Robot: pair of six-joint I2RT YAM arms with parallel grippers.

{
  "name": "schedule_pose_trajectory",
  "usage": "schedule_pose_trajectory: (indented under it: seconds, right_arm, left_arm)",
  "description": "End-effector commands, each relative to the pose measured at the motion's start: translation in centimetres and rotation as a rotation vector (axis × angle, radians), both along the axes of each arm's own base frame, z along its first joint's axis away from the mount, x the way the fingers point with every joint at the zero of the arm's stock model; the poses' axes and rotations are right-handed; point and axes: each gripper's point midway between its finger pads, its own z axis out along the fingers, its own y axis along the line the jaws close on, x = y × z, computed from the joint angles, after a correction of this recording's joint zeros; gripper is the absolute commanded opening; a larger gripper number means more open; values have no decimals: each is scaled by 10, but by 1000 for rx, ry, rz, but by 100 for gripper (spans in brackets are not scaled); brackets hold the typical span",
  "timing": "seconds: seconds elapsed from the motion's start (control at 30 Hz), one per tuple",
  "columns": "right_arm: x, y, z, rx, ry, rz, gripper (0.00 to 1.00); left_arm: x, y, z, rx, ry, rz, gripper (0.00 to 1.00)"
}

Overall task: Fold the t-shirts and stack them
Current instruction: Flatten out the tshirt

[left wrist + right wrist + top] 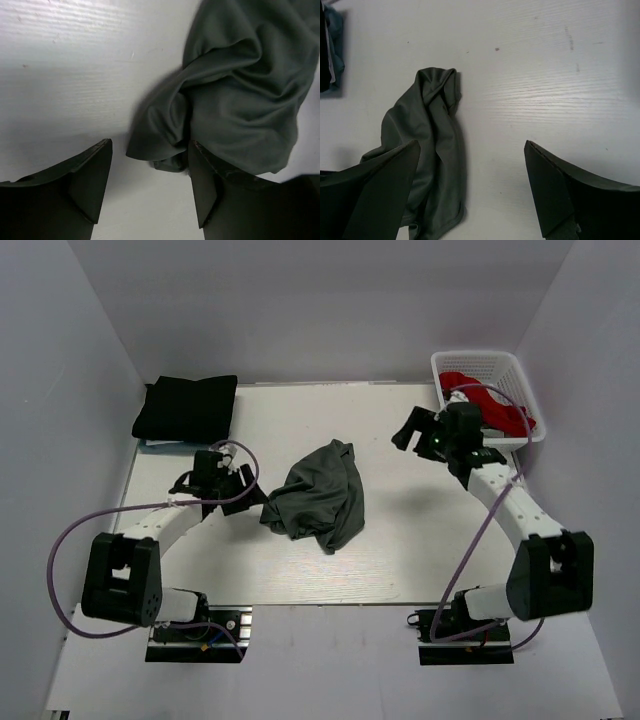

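Observation:
A crumpled dark grey t-shirt (320, 495) lies in the middle of the table. My left gripper (250, 490) is open at its left edge. In the left wrist view a fold of the grey t-shirt (240, 90) reaches the tips of the left gripper (150, 145), and the right finger (210, 185) lies against the cloth. My right gripper (415, 430) hovers open to the right of the shirt. The right wrist view shows the right gripper (471, 145) over bare table, with the grey t-shirt (427, 130) by its left finger. A folded black t-shirt (187, 407) lies at the back left. A red t-shirt (490, 405) sits in the basket.
A white mesh basket (520, 370) stands at the back right corner against the wall. White walls close in the table on the left, back and right. A purple cable (60, 550) loops out from the left arm.

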Motion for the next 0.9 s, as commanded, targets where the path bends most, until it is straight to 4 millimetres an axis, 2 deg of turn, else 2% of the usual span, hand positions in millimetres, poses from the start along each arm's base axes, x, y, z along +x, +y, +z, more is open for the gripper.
schedule_pose_trajectory:
  seconds: [0.0, 0.03, 0.07, 0.1, 0.13, 0.17, 0.2, 0.27, 0.33, 0.4, 0.43, 0.5, 0.53, 0.57, 0.6, 0.63, 0.67, 0.7, 0.73, 0.77, 0.83, 0.87]
  right_arm:
    - [10, 42, 1, 5, 28, 188, 90]
    - [15, 48, 6, 1, 28, 203, 90]
    - [16, 66, 12, -17, 7, 259, 90]
    - [25, 73, 0, -38, 33, 265, 90]
    - [28, 79, -2, -48, 36, 277, 90]
    - [30, 96, -8, -69, 48, 317, 90]
    - [36, 103, -1, -74, 40, 324, 90]
    - [45, 126, -14, -100, 75, 359, 90]
    - [54, 134, -46, -127, 139, 364, 90]
    - [60, 152, -39, -143, 124, 392, 90]
    - [62, 158, -67, -166, 178, 395, 90]
    - [68, 173, -60, -191, 161, 403, 90]
    - [70, 179, -77, -228, 185, 395, 88]
    - [72, 181, -81, -234, 191, 393, 85]
    - [79, 186, -83, -237, 184, 387, 80]
    - [80, 188, -86, -247, 183, 380, 69]
    - [83, 186, -102, -280, 203, 360, 68]
    - [86, 188, -102, -280, 200, 355, 66]
    - [92, 192, -96, -277, 182, 344, 60]
    - [91, 194, -110, -291, 203, 351, 58]
    - [93, 202, -108, -283, 188, 368, 52]
    - [93, 203, -111, -281, 194, 373, 41]
  left_arm:
    - [-6, -17, -9, -35, 28, -56, 71]
    - [-6, -17, -14, -14, 37, -54, 69]
    - [-7, -17, -18, -12, 47, -54, 67]
    - [-8, -19, -21, 1, 54, -56, 66]
    - [-10, -20, -28, 13, 75, -60, 64]
    - [-10, -18, -33, 30, 82, -60, 60]
    - [-12, -21, -35, 33, 96, -70, 58]
    - [-18, -21, -49, 54, 142, -75, 51]
    - [-17, -22, -53, 68, 152, -76, 50]
    - [-16, -22, -58, 77, 166, -84, 49]
    - [-11, -21, -58, 85, 161, -77, 49]
    - [-11, -25, -60, 88, 170, -88, 46]
    - [-10, -25, -64, 90, 182, -88, 44]
    - [-12, -28, -67, 94, 192, -98, 41]
    - [-13, -27, -70, 96, 201, -98, 30]
    - [-10, -28, -69, 95, 198, -98, 25]
    - [-10, -28, -72, 99, 212, -98, 17]
    - [-9, -27, -73, 106, 211, -93, 0]
    - [-9, -27, -73, 106, 211, -93, 0]
    - [-7, -25, -71, 116, 210, -86, 0]
    - [-10, -25, -72, 119, 220, -86, 0]
    - [-6, -26, -69, 116, 210, -86, 0]
